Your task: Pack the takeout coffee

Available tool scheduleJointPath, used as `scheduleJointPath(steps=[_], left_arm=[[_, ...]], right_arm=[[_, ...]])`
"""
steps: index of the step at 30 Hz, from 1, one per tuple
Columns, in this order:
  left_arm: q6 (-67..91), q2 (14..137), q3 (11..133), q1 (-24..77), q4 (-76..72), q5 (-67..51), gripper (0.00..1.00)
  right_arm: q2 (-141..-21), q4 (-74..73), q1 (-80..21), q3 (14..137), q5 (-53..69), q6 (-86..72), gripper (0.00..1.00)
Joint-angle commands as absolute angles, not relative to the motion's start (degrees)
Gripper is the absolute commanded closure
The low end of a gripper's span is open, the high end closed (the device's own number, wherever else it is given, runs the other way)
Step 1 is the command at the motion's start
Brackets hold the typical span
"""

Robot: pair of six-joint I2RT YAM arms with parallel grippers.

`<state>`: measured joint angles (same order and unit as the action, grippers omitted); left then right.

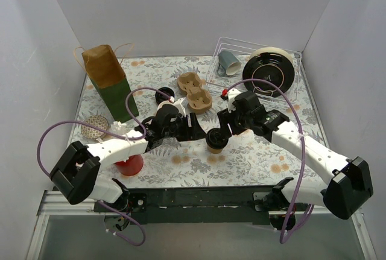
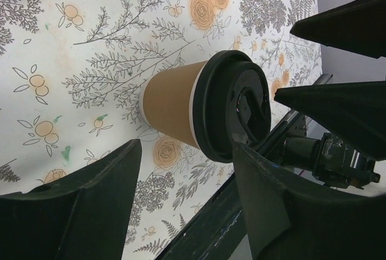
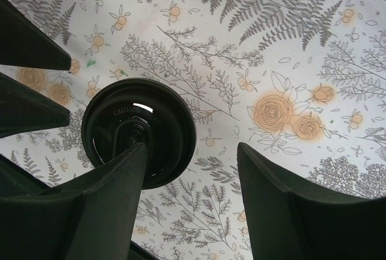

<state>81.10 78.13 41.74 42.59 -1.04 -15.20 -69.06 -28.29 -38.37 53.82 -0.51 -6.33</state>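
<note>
Top view: coffee cup [image 1: 216, 141] upright near ctr of table [image 1: 253, 160]. Left gripper [image 1: 196, 130] at its 10 o'clock, right gripper [image 1: 224, 124] at 1 o'clock. Pulp carrier [image 1: 194, 91] at 11, well apart.

Left wrist: jaws apart, nothing clamped; cup just ahead of tips.

Right wrist: jaws spread above black lid [image 3: 139, 133], empty.

Assessment: lid seated, cup not yet packed. Next req.: one gripper straddles kraft wall below lid, closes gently, lifts to carrier well.

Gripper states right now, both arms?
Left gripper: open at the coffee cup, not gripping it.
Right gripper: open above the lid, holding nothing.
</note>
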Motion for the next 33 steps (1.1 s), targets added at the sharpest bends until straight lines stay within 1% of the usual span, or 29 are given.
scheduleJointPath(steps=[1, 7, 10, 13, 15, 17, 20, 21, 24, 33], left_arm=[[81.1, 79.5, 41.7, 42.5, -3.3, -16.1, 0.40], [81.0, 80.9, 41.4, 42.5, -3.4, -15.2, 0.41], [81.0, 81.3, 41.4, 42.5, -3.7, -15.0, 0.42], [81.1, 81.9, 41.5, 42.5, -3.6, -14.5, 0.43], [81.0, 82.4, 41.2, 42.5, -3.7, -14.2, 0.44], [81.2, 82.8, 40.6, 42.5, -3.6, -13.8, 0.47], [81.8, 83.7, 40.0, 42.5, -3.0, -12.7, 0.50], [82.3, 84.0, 39.6, 42.5, -2.8, -12.1, 0.55], [82.9, 84.5, 39.0, 42.5, -1.4, -10.3, 0.64], [85.9, 88.2, 37.8, 42.5, 2.2, -7.1, 0.68]], right_arm=[[-70.7, -24.6, -37.3, 53.5, 7.5, -4.7, 0.30], [-72.9, -22.9, -36.6, 51.9, 9.2, -4.0, 0.30], [-74.5, -22.6, -36.4, 51.2, 9.3, -3.8, 0.32], [-74.8, -21.6, -36.1, 49.4, 8.9, -3.3, 0.36], [-74.8, -20.7, -35.6, 48.4, 9.6, -3.0, 0.41], [-75.1, -20.3, -35.2, 47.6, 10.0, -2.8, 0.44], [-75.8, -20.0, -33.9, 46.4, 10.8, -2.6, 0.47], [-75.9, -20.0, -33.5, 46.1, 11.1, -2.5, 0.48], [-76.6, -19.9, -32.2, 44.7, 11.7, -2.3, 0.49], [-79.3, -19.5, -29.6, 42.0, 13.7, -1.8, 0.50]])
